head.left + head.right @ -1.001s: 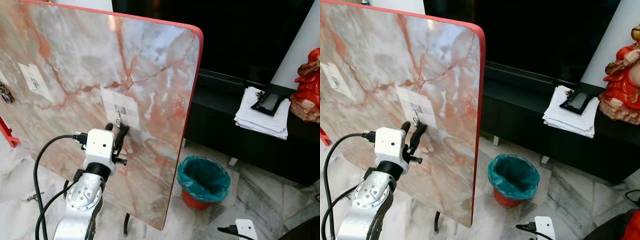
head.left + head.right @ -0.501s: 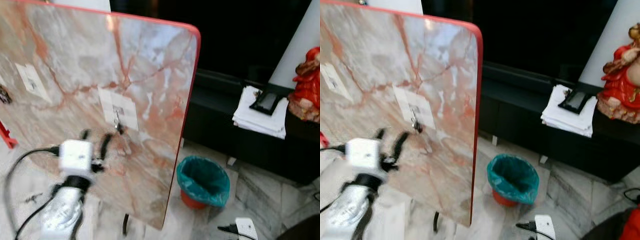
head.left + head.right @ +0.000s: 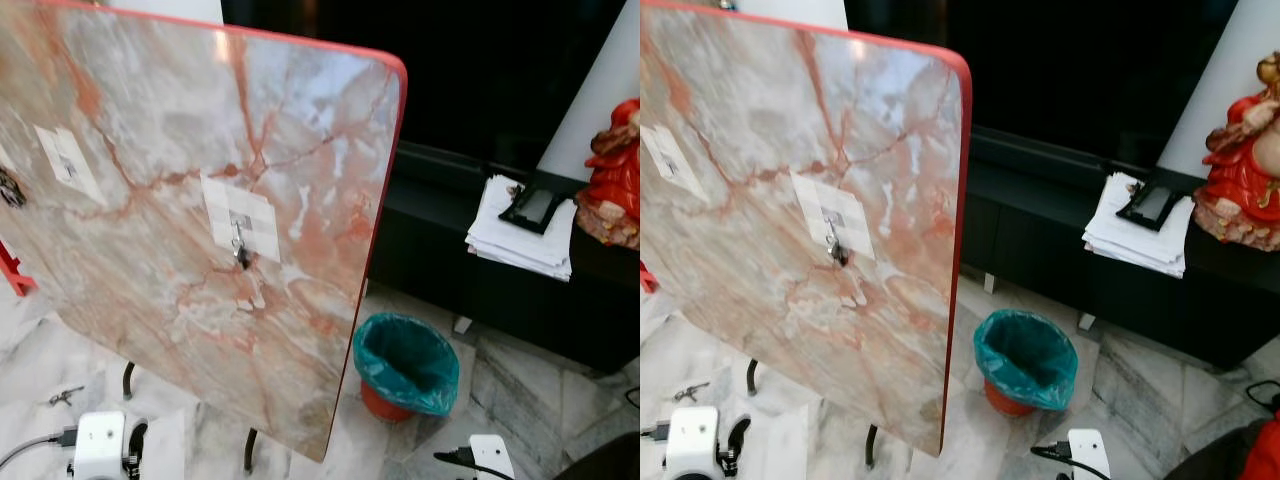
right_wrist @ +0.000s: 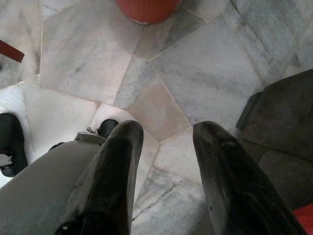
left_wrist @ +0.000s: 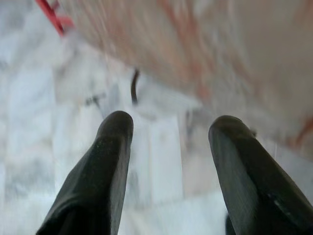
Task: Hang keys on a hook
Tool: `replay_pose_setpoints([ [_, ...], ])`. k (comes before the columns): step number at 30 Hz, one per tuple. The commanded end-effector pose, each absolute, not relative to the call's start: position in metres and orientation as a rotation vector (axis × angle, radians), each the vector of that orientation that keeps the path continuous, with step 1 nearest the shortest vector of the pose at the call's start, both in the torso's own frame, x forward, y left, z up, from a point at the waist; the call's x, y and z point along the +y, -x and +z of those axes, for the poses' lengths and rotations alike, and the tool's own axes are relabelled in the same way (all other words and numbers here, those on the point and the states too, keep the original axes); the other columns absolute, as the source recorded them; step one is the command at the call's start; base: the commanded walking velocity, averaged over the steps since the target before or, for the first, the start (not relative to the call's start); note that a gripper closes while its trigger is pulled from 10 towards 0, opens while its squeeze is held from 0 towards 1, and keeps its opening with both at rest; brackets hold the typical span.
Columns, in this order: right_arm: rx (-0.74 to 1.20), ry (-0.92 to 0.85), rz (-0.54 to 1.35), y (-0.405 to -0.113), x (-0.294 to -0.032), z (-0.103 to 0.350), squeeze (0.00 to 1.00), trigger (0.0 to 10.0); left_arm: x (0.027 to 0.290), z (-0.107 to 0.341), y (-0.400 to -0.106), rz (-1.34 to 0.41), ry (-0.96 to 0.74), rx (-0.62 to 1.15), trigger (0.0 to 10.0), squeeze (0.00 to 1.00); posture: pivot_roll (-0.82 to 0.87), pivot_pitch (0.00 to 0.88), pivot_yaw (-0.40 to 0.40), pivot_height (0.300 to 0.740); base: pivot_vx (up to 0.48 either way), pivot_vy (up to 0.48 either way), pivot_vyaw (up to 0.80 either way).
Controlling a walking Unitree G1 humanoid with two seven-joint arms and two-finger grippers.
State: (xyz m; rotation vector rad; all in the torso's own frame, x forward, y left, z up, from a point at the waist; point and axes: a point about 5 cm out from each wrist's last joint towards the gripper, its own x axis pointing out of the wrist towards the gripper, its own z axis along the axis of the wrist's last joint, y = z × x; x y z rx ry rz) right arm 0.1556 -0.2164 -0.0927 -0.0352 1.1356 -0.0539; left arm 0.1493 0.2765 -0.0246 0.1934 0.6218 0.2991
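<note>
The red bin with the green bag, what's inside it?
The round red plastic bin holds a teal-green plastic bag liner, open at the top. Nothing shows in the bag's open part; its folds hide the bottom, so small things there can't be seen.

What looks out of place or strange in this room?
A marble tabletop with a red rim stands tilted on edge instead of lying flat, with hook stickers on its face. Keys hang from the right and far-left hooks. Another small key lies on the floor.
</note>
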Motion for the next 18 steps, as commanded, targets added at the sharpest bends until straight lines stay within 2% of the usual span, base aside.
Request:
replay_pose_setpoints([
  [1,1.144,0.045,-0.055,-0.155,-0.218,-0.093,0.0,10.0,0.269,-0.056,-0.125,0.281,-0.163,0.785,10.0,0.0,0.02,0.0,-0.071,0.74,0.0,0.0,0.0],
  [4,1.144,0.044,-0.06,-0.154,-0.218,-0.093,0.0,10.0,0.264,-0.081,-0.104,0.276,-0.158,0.947,10.0,0.0,0.01,0.0,-0.071,0.74,0.0,0.0,0.0],
  [9,1.147,0.046,-0.068,-0.154,-0.218,-0.093,0.0,10.0,0.263,-0.089,-0.097,0.306,-0.162,1.035,10.0,0.0,0.0,0.0,-0.071,0.74,0.0,0.0,0.0],
  [14,1.16,0.057,-0.067,-0.153,-0.218,-0.094,0.0,10.0,0.262,-0.088,-0.115,0.3,-0.164,0.995,10.0,0.0,0.01,0.0,-0.069,0.74,0.0,0.472,0.0],
  [18,1.164,0.058,-0.066,-0.153,-0.217,-0.094,0.0,10.0,0.257,-0.09,-0.117,0.28,-0.172,1.006,10.0,0.0,0.01,0.0,-0.062,0.74,0.0,0.476,0.0],
])
